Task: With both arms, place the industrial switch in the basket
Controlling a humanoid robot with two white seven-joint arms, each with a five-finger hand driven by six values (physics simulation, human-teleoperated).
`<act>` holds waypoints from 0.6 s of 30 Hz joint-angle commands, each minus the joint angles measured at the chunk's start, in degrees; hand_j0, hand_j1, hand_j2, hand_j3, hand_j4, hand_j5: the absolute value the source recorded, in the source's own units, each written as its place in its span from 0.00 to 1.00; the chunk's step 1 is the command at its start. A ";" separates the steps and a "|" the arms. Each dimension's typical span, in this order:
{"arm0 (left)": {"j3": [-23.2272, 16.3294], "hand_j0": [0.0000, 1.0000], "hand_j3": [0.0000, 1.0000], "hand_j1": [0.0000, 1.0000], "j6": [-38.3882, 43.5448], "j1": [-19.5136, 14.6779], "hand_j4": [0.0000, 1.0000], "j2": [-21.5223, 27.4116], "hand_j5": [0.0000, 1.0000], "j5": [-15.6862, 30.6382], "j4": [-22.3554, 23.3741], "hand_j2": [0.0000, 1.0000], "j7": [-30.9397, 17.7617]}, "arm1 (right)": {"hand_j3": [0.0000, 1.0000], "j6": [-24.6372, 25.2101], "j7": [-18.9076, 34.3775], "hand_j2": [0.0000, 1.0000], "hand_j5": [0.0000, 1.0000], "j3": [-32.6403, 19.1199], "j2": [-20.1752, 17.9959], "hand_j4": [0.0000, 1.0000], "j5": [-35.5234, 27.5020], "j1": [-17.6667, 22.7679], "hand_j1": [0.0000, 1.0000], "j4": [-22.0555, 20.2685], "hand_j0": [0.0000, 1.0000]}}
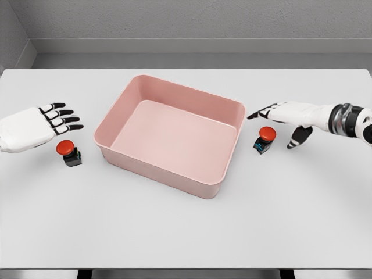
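Two industrial switches are present, one per hand. The left switch [69,152] stands upright on the table [186,232] just below the fingertips of the left hand [36,127], close beside it but apparently not touching; the hand is flat with the fingers extended and slightly spread, holding nothing. The right switch [265,139] stands just below the extended index finger of the right hand [290,119]; this hand is also open and empty, thumb hanging downward to the right of the switch, contact not confirmed. The pink basket [218,189] lies between the hands, inward of each switch, and contains nothing. Each switch appears to be a small, rigid, light unit: a red mushroom cap on a dark box-shaped base. The domed cap is likely smooth and may depress, so it is judged a poor hold. Grasp the flat sides of the base between thumb and fingers. The high-walled basket requires a lift over the rim.
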 commanded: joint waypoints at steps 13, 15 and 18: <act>-3.69 1.00 1.00 1.00 -0.02 0.18 1.00 -0.19 1.00 0.40 -1.30 1.00 -0.08 | 1.00 0.08 -0.02 1.00 1.00 2.11 0.50 1.00 0.43 0.09 1.00 0.84 1.00; -3.69 1.00 1.00 1.00 -0.02 0.26 1.00 -0.10 1.00 0.40 -2.09 1.00 -1.56 | 1.00 0.08 -0.02 1.00 1.00 2.64 0.77 1.00 0.43 0.09 1.00 0.58 1.00; -4.13 1.00 1.00 1.00 -0.02 0.18 1.00 0.08 1.00 0.32 -2.27 1.00 -2.01 | 1.00 0.08 -0.02 1.00 1.00 2.82 0.77 1.00 0.43 0.00 1.00 0.31 1.00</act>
